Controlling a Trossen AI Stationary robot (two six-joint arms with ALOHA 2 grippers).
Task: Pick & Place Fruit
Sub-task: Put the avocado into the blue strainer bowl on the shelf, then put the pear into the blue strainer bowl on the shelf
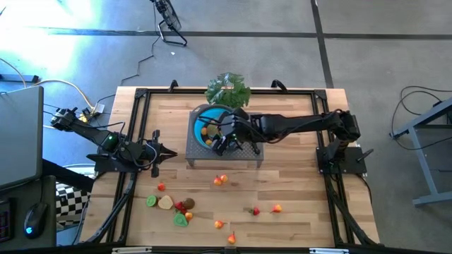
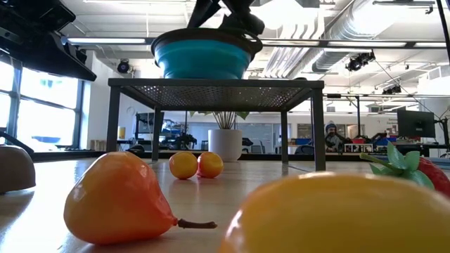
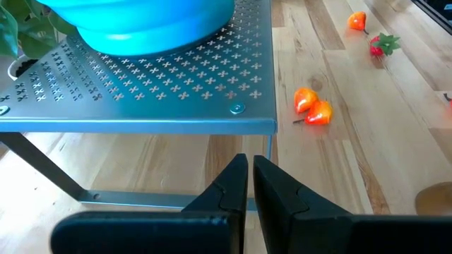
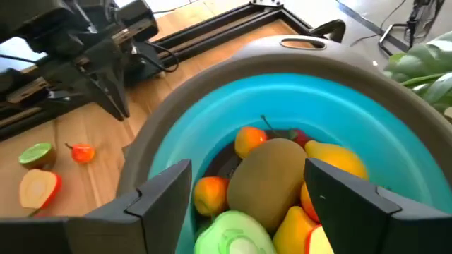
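Note:
A blue bowl (image 1: 203, 116) with a grey rim stands on a grey perforated metal stand (image 1: 240, 156) at the table's far middle. Several toy fruits lie in the bowl: a brown one (image 4: 272, 176), orange, yellow and a green slice. My right gripper (image 4: 251, 190) hovers open over the bowl, its fingers on either side of the brown fruit, which rests on the others. More fruits lie scattered on the table's near half, among them a pair of orange ones (image 1: 220, 180). My left gripper (image 3: 251, 166) waits shut at the table's left (image 1: 166, 152), pointing toward the stand.
A leafy green plant (image 1: 228, 89) stands just beyond the bowl. Near the table's front edge lie an orange pear-like fruit (image 2: 116, 197), a small orange-yellow one (image 2: 351, 211) and a strawberry (image 2: 415, 169). Fruit slices (image 1: 169, 204) sit at the near left. Black frame rails (image 1: 134, 113) border the table.

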